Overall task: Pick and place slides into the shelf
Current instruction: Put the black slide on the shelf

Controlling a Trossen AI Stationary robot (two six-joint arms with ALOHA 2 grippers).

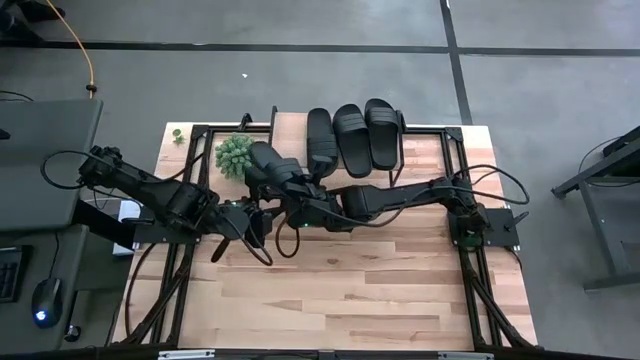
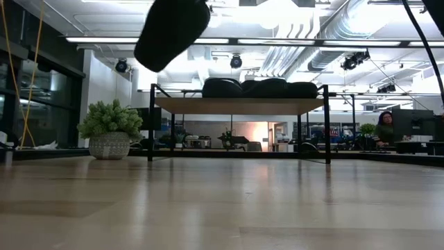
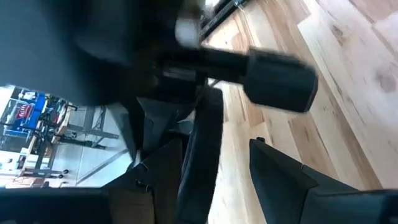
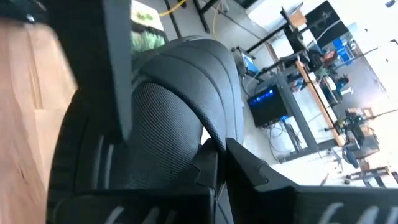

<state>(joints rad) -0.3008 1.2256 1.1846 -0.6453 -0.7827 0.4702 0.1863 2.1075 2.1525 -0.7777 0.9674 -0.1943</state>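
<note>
Three black slides point(image 1: 350, 135) point(image 2: 257, 88) lie sole down, side by side, on the shelf's wooden top point(image 1: 290, 125) point(image 2: 236, 105). A fourth slide point(image 1: 270, 165) point(image 2: 173, 28) point(image 4: 180, 81) hangs high above the table, left of the shelf and near the plant, with my right gripper point(image 1: 298, 195) point(image 4: 214, 158) shut on it. My left gripper point(image 1: 250, 215) point(image 3: 205, 140) is just nearer and to the left, below the slide, fingers apart. A dark narrow strip point(image 3: 202, 162) shows between them, with bare wood beside it; I cannot tell what it is. My right gripper holds the lifted slide at its ribbed strap point(image 4: 208, 134), where the strap's edge meets the fingers. It comes from the table's right, slanting toward the far left. How the fingers lie on the strap is hidden by the gripper itself. The slide is tilted and clear of table and shelf.
A potted green plant point(image 1: 235, 155) point(image 2: 109, 132) stands on the table just left of the shelf, close to the lifted slide. The near half of the tabletop point(image 1: 340, 290) is bare wood. A person point(image 2: 385, 128) sits far off in the room behind.
</note>
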